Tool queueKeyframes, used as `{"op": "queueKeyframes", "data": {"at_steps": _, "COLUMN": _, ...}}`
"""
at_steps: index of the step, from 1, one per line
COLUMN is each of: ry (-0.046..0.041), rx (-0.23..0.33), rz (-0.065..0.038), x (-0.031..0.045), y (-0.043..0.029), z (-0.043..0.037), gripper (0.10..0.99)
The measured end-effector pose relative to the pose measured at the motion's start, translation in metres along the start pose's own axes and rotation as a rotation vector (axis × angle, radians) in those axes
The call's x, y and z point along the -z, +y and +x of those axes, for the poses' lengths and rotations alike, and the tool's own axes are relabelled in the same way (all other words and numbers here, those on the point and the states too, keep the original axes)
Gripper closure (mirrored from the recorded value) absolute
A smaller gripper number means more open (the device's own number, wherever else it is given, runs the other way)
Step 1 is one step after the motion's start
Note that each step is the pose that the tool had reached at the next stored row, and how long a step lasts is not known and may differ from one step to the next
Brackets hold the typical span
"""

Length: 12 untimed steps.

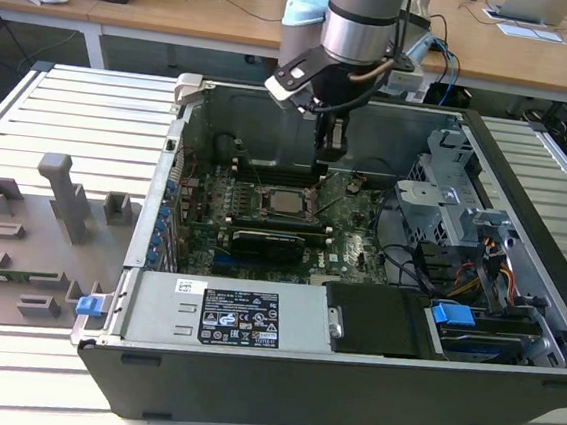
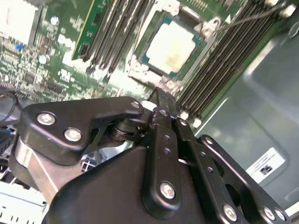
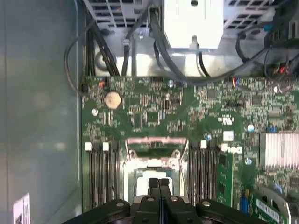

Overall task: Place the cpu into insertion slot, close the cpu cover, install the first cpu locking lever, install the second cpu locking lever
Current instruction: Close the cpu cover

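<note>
The cpu lies in the insertion slot on the green board inside the open computer case. In the second wrist view its pale silvery face shows with a teal edge inside the socket's metal rim. My gripper hangs just above the socket's far side, fingers pointing down, shut with nothing between them. The cpu cover, a silvery frame with a window, appears tilted up at the socket's edge. A thin wire lever sticks out from the socket's corner.
Long black memory slots flank the socket on both sides. A black card, the power supply, a drive cage and cables crowd the case. Grey fixtures stand on the table at the exterior view's left.
</note>
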<state>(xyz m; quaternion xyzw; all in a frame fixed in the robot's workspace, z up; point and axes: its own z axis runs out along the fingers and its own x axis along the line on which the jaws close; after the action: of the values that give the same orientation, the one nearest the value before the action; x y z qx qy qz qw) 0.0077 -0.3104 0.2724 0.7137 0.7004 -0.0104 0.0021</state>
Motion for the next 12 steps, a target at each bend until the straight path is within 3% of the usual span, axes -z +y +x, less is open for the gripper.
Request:
{"op": "queueKeyframes", "data": {"at_steps": 5, "ry": -0.0001, "rx": 0.0, "rz": 0.005, "x": 0.0004, "y": 0.0419, "z": 0.0008, "gripper": 0.98}}
{"op": "queueKeyframes", "data": {"at_steps": 8, "ry": -0.0001, "rx": 0.0, "rz": 0.008, "x": -0.0063, "y": 0.0445, "z": 0.0009, "gripper": 0.98}}
{"op": "queueKeyframes", "data": {"at_steps": 10, "ry": -0.0001, "rx": 0.0, "rz": 0.01, "x": -0.0091, "y": 0.0534, "z": 0.0013, "gripper": 0.98}}
{"op": "queueKeyframes", "data": {"at_steps": 12, "ry": -0.0001, "rx": 0.0, "rz": 0.011, "x": -0.0141, "y": 0.0548, "z": 0.0014, "gripper": 0.98}}
